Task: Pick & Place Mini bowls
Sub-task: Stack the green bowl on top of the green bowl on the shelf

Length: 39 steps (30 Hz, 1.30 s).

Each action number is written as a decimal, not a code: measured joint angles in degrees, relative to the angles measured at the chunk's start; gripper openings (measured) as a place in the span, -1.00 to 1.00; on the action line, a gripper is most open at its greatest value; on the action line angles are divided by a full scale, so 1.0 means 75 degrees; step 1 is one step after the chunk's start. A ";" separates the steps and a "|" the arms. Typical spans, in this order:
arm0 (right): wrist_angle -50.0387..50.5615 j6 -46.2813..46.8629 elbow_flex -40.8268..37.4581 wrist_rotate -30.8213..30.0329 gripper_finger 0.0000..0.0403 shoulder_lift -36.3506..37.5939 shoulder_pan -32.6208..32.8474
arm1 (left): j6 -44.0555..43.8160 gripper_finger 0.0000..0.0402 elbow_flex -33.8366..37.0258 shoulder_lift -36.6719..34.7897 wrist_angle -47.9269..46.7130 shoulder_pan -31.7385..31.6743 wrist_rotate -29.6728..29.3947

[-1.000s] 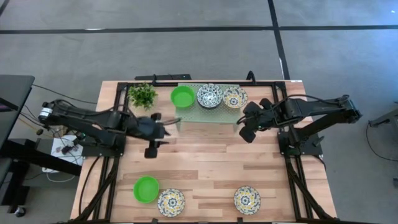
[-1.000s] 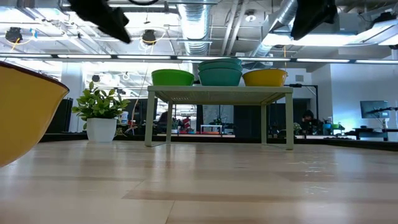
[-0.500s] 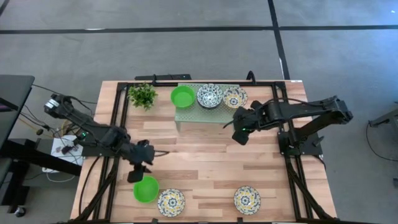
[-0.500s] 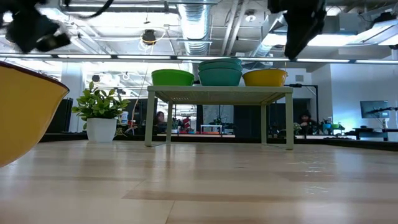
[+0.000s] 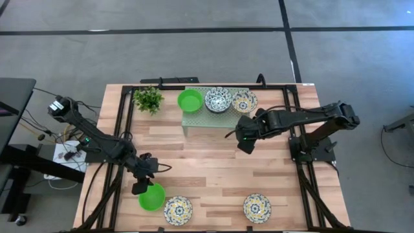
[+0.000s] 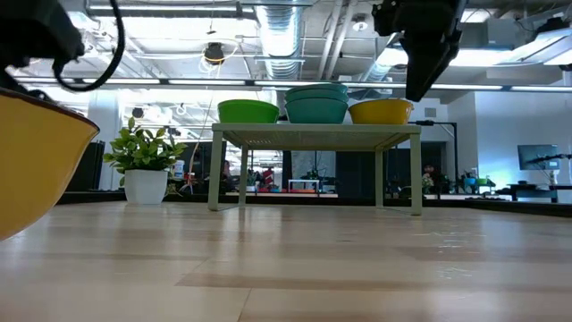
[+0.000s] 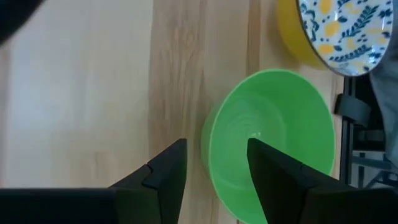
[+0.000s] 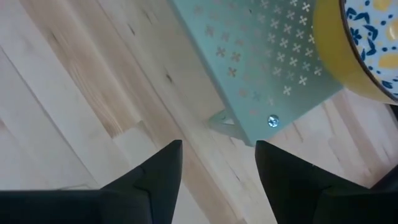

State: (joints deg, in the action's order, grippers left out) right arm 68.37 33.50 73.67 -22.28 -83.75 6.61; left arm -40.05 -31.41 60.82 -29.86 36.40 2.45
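A: Where do your bowls sit, and which way are they facing?

B: All upright, mouths up; they're round, so no long axis. On the table's [image 5: 213, 171] near edge, left to right: green bowl [image 5: 151, 197], yellow-and-blue bowl [image 5: 177, 210], second yellow-and-blue bowl [image 5: 257, 207]. On the pale green rack [image 5: 194, 119] at the far side: second green bowl [image 5: 190, 100], blue-patterned white stack [image 5: 218, 99], yellow bowl [image 5: 244, 101]. The plant [image 5: 149, 99] stands just left of the rack.

A: Anything in the bowls?

B: Nothing visible in any of them.

A: Grippers?

B: Your left gripper [image 7: 214, 165] is spread, empty, fingers straddling the near green bowl's [image 7: 271, 140] rim. Your right gripper [image 8: 217, 165] is spread too, empty, hanging above bare wood just beside the rack's [image 8: 261, 68] corner.
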 joint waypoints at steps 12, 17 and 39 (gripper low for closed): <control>-0.0001 -0.0003 0.0002 -0.0002 -0.01 0.0000 0.0000 | -0.0045 -0.27 0.0452 0.0502 0.0711 0.0113 0.0090; 0.0006 -0.0003 0.0000 -0.0003 -0.03 0.0012 0.0000 | 0.0296 -0.31 0.0463 0.0968 0.0792 0.0113 0.0105; 0.0018 -0.0006 0.0000 -0.0003 -0.03 0.0015 -0.0004 | 0.0684 -0.96 0.0445 0.0633 0.0734 0.0091 -0.0113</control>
State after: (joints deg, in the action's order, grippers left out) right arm 68.51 33.45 73.67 -22.31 -83.64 6.58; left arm -34.92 -28.08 65.57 -24.36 37.08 1.61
